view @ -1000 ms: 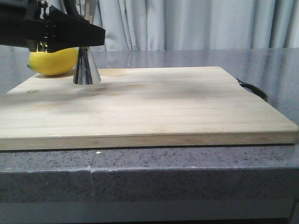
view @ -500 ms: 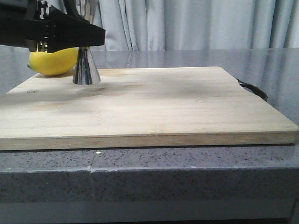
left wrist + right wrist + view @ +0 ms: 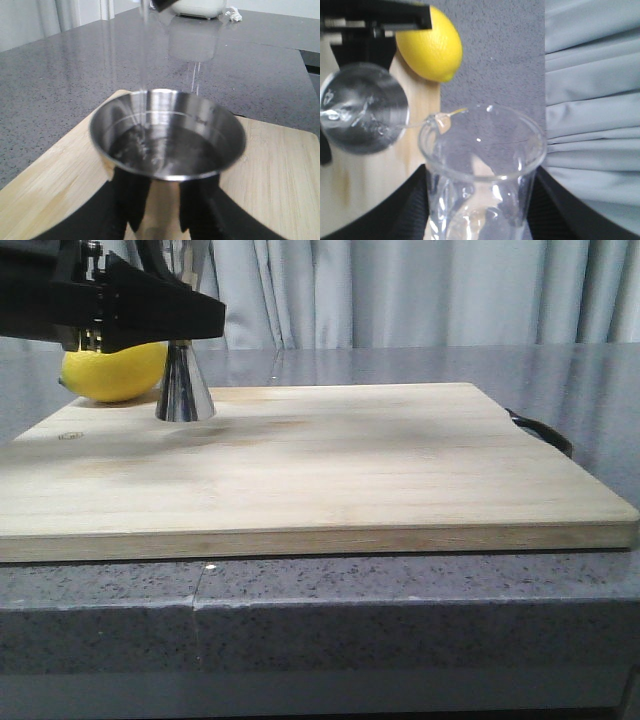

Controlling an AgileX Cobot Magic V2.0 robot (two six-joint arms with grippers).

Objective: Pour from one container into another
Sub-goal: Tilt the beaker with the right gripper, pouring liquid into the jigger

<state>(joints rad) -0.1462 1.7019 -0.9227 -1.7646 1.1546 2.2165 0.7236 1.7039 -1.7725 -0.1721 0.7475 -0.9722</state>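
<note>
The steel jigger (image 3: 185, 390) stands on the wooden cutting board (image 3: 320, 470) at its far left. My left gripper (image 3: 170, 320) is shut on the jigger's narrow waist. In the left wrist view the black fingers (image 3: 132, 200) press both sides of the jigger (image 3: 167, 135), whose top cup holds clear liquid. A thin stream (image 3: 145, 50) falls into that cup. My right gripper (image 3: 480, 210) is shut on the clear glass beaker (image 3: 482, 160), tilted with its lip over the jigger (image 3: 362, 115). A thread of liquid (image 3: 415, 125) runs from the lip. The front view does not show the right gripper.
A yellow lemon (image 3: 110, 370) lies just behind the jigger, close to the left gripper; the right wrist view also shows the lemon (image 3: 430, 47). A black handle (image 3: 545, 432) sticks out at the board's right edge. Grey counter surrounds the board, with curtains behind.
</note>
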